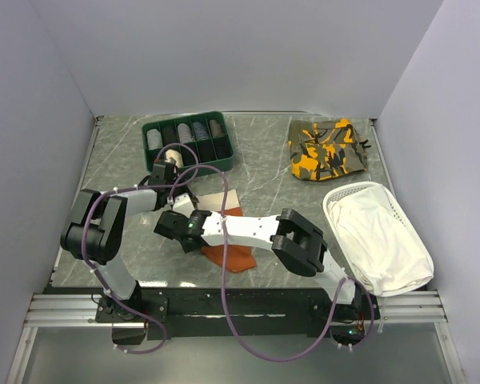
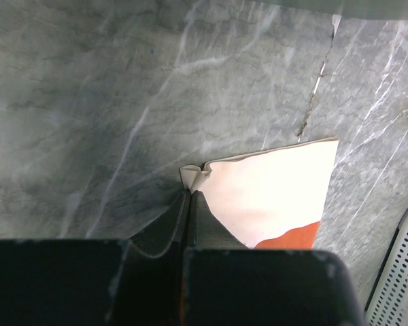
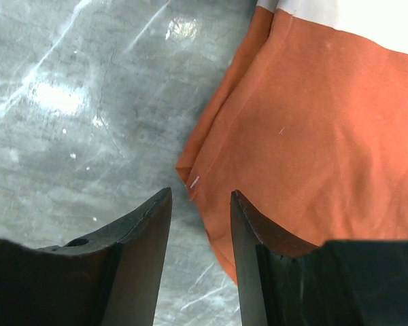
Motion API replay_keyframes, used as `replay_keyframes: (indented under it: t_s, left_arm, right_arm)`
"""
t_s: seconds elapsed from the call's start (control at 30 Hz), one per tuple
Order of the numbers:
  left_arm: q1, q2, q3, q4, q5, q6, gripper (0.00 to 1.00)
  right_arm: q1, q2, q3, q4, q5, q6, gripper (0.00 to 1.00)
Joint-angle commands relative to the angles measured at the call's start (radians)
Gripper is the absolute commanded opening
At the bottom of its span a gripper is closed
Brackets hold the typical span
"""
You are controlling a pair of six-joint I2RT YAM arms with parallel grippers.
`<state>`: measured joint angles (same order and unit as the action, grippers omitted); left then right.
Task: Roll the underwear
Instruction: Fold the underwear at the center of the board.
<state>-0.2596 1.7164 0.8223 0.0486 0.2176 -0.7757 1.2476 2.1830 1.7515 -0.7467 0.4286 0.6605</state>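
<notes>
underwear flat, nothing rolled yet; left gripper pinches its cream corner, right gripper open at orange edge.

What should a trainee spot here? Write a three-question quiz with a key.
1. True or false: the left gripper is shut on the white corner of the underwear.
2. Pick one: the right gripper is A) open, B) shut, C) out of view.
3. Fill in: the white cloth lies in the ___.
Key: 1 true; 2 A; 3 basket.
</notes>
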Motion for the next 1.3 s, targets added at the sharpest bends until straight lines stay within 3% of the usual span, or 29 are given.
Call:
replay_keyframes:
  t_s: [0.0,0.23,0.67,1.27]
  left_arm:
    - [-0.013,0.023,-0.025,-0.056,-0.035,0.019,0.01]
    - [0.008,0.028,-0.041,-0.015,0.006,0.010,0.01]
    - [0.051,0.038,-0.077,0.045,0.104,-0.030,0.01]
    - [0.057,0.037,-0.069,0.033,0.100,-0.027,0.01]
  right_arm:
    - [0.006,0.044,0.069,0.029,-0.014,-0.047,0.47]
    - [0.003,0.041,0.034,0.084,-0.007,-0.032,0.47]
    - [-0.004,-0.301,-0.452,0.466,0.144,0.082,0.48]
    - [0.009,-0.161,-0.276,0.435,0.079,0.002,0.49]
